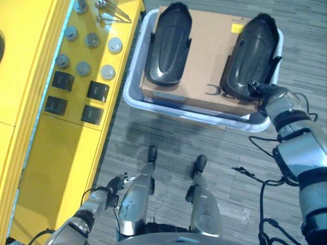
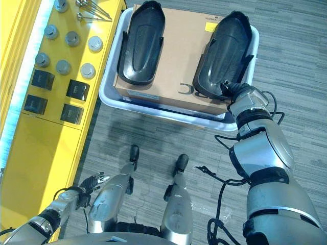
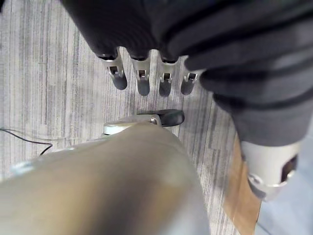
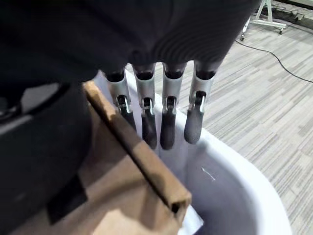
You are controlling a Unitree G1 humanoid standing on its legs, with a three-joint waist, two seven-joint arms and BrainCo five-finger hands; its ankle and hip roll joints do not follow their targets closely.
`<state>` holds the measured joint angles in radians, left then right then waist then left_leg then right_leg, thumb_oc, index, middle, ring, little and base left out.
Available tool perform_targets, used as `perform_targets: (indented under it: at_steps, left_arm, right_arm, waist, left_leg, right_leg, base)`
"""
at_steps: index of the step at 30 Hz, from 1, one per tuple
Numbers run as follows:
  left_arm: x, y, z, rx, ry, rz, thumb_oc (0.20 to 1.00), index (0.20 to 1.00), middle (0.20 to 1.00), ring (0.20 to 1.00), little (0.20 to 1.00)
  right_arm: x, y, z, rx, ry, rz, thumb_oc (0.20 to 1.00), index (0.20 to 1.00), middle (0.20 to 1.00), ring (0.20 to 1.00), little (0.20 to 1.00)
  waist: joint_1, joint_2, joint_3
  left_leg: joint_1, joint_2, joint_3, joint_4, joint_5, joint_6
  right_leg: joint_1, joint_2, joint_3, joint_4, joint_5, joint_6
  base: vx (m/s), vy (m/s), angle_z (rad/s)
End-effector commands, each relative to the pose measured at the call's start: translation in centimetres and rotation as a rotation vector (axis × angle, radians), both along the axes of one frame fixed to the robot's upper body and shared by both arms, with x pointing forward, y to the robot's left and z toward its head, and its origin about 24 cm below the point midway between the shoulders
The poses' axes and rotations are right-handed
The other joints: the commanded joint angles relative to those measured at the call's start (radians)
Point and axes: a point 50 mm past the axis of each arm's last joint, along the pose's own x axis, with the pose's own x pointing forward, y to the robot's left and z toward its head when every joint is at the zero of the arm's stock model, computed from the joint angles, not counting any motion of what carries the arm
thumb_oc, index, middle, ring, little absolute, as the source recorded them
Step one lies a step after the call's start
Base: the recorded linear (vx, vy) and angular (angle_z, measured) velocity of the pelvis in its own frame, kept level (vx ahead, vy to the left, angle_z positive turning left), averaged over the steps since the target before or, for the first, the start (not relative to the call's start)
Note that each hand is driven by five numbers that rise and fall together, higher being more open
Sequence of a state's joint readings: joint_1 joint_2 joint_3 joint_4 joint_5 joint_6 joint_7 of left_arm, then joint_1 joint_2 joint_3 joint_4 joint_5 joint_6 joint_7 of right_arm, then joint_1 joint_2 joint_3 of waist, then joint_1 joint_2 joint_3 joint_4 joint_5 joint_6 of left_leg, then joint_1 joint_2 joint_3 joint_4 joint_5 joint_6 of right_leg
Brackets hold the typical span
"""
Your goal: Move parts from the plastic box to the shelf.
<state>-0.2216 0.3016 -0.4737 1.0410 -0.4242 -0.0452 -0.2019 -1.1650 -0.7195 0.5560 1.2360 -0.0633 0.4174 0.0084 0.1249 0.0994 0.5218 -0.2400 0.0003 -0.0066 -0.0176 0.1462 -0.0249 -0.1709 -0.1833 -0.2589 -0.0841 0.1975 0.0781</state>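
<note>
yellow shelf [image 1: 56,168]: blk blocks [image 1: 97,91], grey caps [image 1: 108,72] | floor [image 1: 168,138]: plastic box [image 1: 134,97]

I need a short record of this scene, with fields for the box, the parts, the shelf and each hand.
plastic box: pale, on floor, holds a cardboard box
parts: two black shells, left shell, right shell, lying on the cardboard
shelf: yellow, to robot's left, carries grey round pieces and black blocks
right hand: open, fingers straight, at right shell's near end
left hand: open, low beside shelf, holds nothing
</note>
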Motion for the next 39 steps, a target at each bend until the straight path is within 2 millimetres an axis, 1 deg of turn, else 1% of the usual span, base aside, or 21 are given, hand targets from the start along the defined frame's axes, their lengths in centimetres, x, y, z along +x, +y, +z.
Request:
perform_targets:
  at_steps: [1,3,4,5,8,9,14,16,19,21,24,26,29,30,31,32,33,35,36,38,39]
  left_arm:
    - [-0.5,1.2,-0.4,0.103,0.048,-0.073,1.0,1.0,1.0,1.0,1.0]
    - [-0.6,1.3,-0.4,0.099,0.046,-0.066,1.0,1.0,1.0,1.0,1.0]
    - [-0.6,1.3,-0.4,0.1,0.045,-0.066,1.0,1.0,1.0,1.0,1.0]
    - [-0.7,1.4,-0.4,0.094,0.039,-0.052,1.0,1.0,1.0,1.0,1.0]
    - [-0.8,1.8,-0.3,0.094,0.018,-0.018,1.0,1.0,1.0,1.0,1.0]
    - [-0.8,1.9,-0.3,0.095,0.016,-0.016,1.0,1.0,1.0,1.0,1.0]
    - [-1.6,2.2,-0.6,0.117,0.022,0.005,1.0,1.0,1.0,1.0,1.0]
    - [-2.2,2.2,-0.8,0.144,0.029,0.002,1.0,1.0,1.0,1.0,1.0]
    - [-2.4,2.2,-0.8,0.168,0.026,-0.003,1.0,1.0,1.0,1.0,1.0]
    - [-2.4,2.4,-0.6,0.185,0.016,-0.007,1.0,1.0,1.0,1.0,1.0]
    - [-2.1,2.7,-0.3,0.185,0.034,-0.001,1.0,1.0,1.0,1.0,1.0]
    - [-2.1,2.7,-0.2,0.156,0.046,0.015,1.0,1.0,1.0,1.0,1.0]
    - [-1.0,2.5,0.7,0.074,0.012,0.068,1.0,1.0,1.0,1.0,1.0]
    - [-0.7,2.4,1.0,0.026,0.004,0.102,1.0,1.0,1.0,1.0,1.0]
    - [0.3,1.6,1.9,-0.093,-0.029,0.159,1.0,1.0,1.0,1.0,1.0]
    - [0.6,1.3,2.3,-0.125,-0.038,0.163,1.0,1.0,1.0,1.0,1.0]
    - [1.6,-0.1,3.6,-0.271,-0.054,0.182,1.0,1.0,1.0,1.0,1.0]
    - [2.5,-2.0,5.0,-0.412,-0.043,0.205,1.0,1.0,1.0,1.0,1.0]
    - [2.6,-2.4,5.2,-0.457,-0.038,0.211,1.0,1.0,1.0,1.0,1.0]
    - [3.5,-5.3,6.9,-0.646,-0.031,0.226,1.0,1.0,1.0,1.0,1.0]
    - [3.8,-6.2,7.6,-0.694,-0.038,0.215,1.0,1.0,1.0,1.0,1.0]
  right_arm:
    - [-1.8,-2.6,-2.2,0.027,-0.002,-0.099,0.2,0.2,0.2,0.2,0.2]
    - [-1.4,-2.2,-2.1,0.072,-0.103,-0.066,0.2,0.2,0.2,0.2,0.2]
    - [-1.4,-2.2,-2.0,0.072,-0.104,-0.066,0.2,0.2,0.2,0.2,0.2]
    - [-1.4,-2.1,-2.0,0.093,-0.164,-0.039,0.2,0.2,0.2,0.2,0.2]
    - [-1.9,-2.4,-2.8,0.156,-0.239,0.015,0.2,0.2,0.2,0.2,0.2]
    - [-1.9,-2.4,-2.9,0.161,-0.241,0.017,0.2,0.2,0.2,0.2,0.2]
    - [-3.8,-2.7,-6.0,0.194,-0.243,0.054,0.2,0.2,0.2,0.2,0.2]
    - [-4.9,-2.7,-7.9,0.283,-0.242,0.038,0.2,0.2,0.2,0.2,0.2]
    - [-5.5,-1.9,-9.5,0.3,-0.235,0.062,0.2,0.2,0.2,0.2,0.2]
    - [-6.0,-0.9,-10.9,0.312,-0.22,0.093,0.2,0.2,0.2,0.2,0.2]
    - [-6.5,0.5,-12.0,0.294,-0.243,0.155,0.2,0.2,0.2,0.2,0.2]
    - [-6.8,1.0,-12.0,0.284,-0.27,0.198,0.2,0.2,0.2,0.2,0.2]
    - [-7.3,2.0,-11.4,0.248,-0.325,0.282,0.2,0.2,0.2,0.2,0.2]
    - [-7.6,2.3,-11.2,0.235,-0.346,0.31,0.2,0.2,0.2,0.2,0.2]
    - [-7.8,3.2,-10.8,0.205,-0.396,0.357,0.2,0.2,0.2,0.2,0.2]
    - [-7.9,3.4,-10.6,0.199,-0.409,0.37,0.2,0.2,0.2,0.2,0.2]
    - [-8.2,4.1,-9.7,0.162,-0.475,0.42,0.2,0.2,0.2,0.2,0.2]
    - [-8.2,5.3,-8.7,0.143,-0.541,0.464,0.2,0.2,0.2,0.2,0.2]
    - [-8.3,5.6,-8.5,0.14,-0.561,0.476,0.2,0.2,0.2,0.2,0.2]
    - [-8.3,7.4,-7.0,0.128,-0.647,0.548,0.2,0.2,0.2,0.2,0.2]
    - [-8.2,8.0,-6.6,0.118,-0.669,0.57,0.2,0.2,0.2,0.2,0.2]
  waist:
    - [0.021,0.042,-0.014]
    - [0.016,0.036,-0.021]
    - [0.016,0.036,-0.023]
    - [0.011,0.029,-0.031]
    - [-0.007,0.001,-0.056]
    - [-0.008,-0.002,-0.058]
    - [-0.039,-0.052,-0.137]
    - [-0.054,-0.078,-0.197]
    - [-0.062,-0.092,-0.242]
    - [-0.065,-0.105,-0.286]
    - [-0.07,-0.118,-0.344]
    - [-0.078,-0.122,-0.361]
    - [-0.09,-0.126,-0.379]
    - [-0.094,-0.127,-0.384]
    - [-0.098,-0.129,-0.393]
    - [-0.099,-0.129,-0.395]
    - [-0.1,-0.131,-0.401]
    - [-0.101,-0.134,-0.404]
    - [-0.101,-0.135,-0.405]
    - [-0.11,-0.138,-0.411]
    - [-0.113,-0.14,-0.413]
  left_leg:
    - [-0.01,0.023,-0.022,0.054,-0.059,-0.02]
    - [0.006,0.024,-0.017,0.052,-0.066,-0.023]
    - [0.003,0.024,-0.017,0.051,-0.063,-0.022]
    - [0.012,0.026,-0.014,0.05,-0.068,-0.023]
    - [0.047,0.037,0.005,0.044,-0.081,-0.026]
    - [0.051,0.038,0.006,0.044,-0.082,-0.027]
    - [0.138,0.055,0.042,0.019,-0.096,-0.034]
    - [0.184,0.064,0.067,0.011,-0.102,-0.039]
    - [0.227,0.069,0.084,0.003,-0.107,-0.041]
    - [0.271,0.072,0.1,-0.014,-0.107,-0.045]
    - [0.311,0.077,0.121,-0.036,-0.107,-0.043]
    - [0.326,0.078,0.127,-0.041,-0.107,-0.04]
    - [0.347,0.079,0.136,-0.052,-0.112,-0.033]
    - [0.352,0.08,0.137,-0.054,-0.114,-0.03]
    - [0.36,0.081,0.139,-0.06,-0.115,-0.028]
    - [0.361,0.081,0.139,-0.062,-0.115,-0.027]
    - [0.365,0.083,0.14,-0.065,-0.115,-0.025]
    - [0.367,0.085,0.139,-0.065,-0.116,-0.023]
    - [0.368,0.085,0.139,-0.065,-0.116,-0.022]
    - [0.375,0.088,0.144,-0.065,-0.121,-0.02]
    - [0.376,0.088,0.145,-0.065,-0.122,-0.019]
  right_leg:
    - [-0.029,-0.033,0.026,0.178,-0.159,0.025]
    - [-0.014,-0.03,0.027,0.175,-0.164,0.025]
    - [-0.016,-0.03,0.027,0.173,-0.16,0.025]
    - [-0.008,-0.028,0.028,0.168,-0.16,0.025]
    - [0.021,-0.021,0.03,0.155,-0.159,0.026]
    - [0.023,-0.021,0.03,0.153,-0.159,0.026]
    - [0.101,-0.012,0.028,0.116,-0.148,0.035]
    - [0.143,-0.012,0.032,0.087,-0.132,0.041]
    - [0.183,-0.007,0.041,0.056,-0.117,0.048]
    - [0.218,-0.008,0.045,0.019,-0.092,0.062]
    - [0.243,-0.006,0.053,0.007,-0.083,0.072]
    - [0.251,-0.003,0.06,0.011,-0.085,0.073]
    - [0.267,0.002,0.064,0.015,-0.094,0.073]
    - [0.271,0.002,0.064,0.017,-0.097,0.074]
    - [0.28,0.003,0.062,0.018,-0.101,0.075]
    - [0.282,0.003,0.06,0.018,-0.102,0.075]
    - [0.289,0.002,0.055,0.019,-0.105,0.076]
    - [0.295,0.002,0.051,0.021,-0.108,0.075]
    - [0.296,0.002,0.05,0.021,-0.109,0.075]
    - [0.304,0.004,0.047,0.021,-0.113,0.075]
    - [0.306,0.004,0.048,0.02,-0.114,0.075]
  base:
    - [0.0,0.0,0.0]
    - [0.01,0.014,0.03]
    - [0.0,0.011,0.04]
    - [0.0,0.003,0.04]
    - [0.0,-0.011,0.05]
    - [0.0,0.0,0.0]
    - [0.03,-0.035,-0.04]
    - [0.09,-0.047,-0.09]
    - [0.06,-0.017,-0.15]
    - [0.06,-0.035,-0.29]
    - [0.04,-0.037,-0.22]
    - [-0.01,-0.025,-0.11]
    - [-0.06,-0.026,-0.15]
    - [-0.04,-0.039,-0.03]
    - [-0.05,-0.044,0.02]
    - [-0.06,-0.061,0.04]
    - [-0.04,-0.051,0.05]
    - [-0.04,-0.046,0.07]
    - [-0.03,-0.033,0.07]
    - [-0.03,-0.034,0.01]
    - [0.0,0.0,0.0]
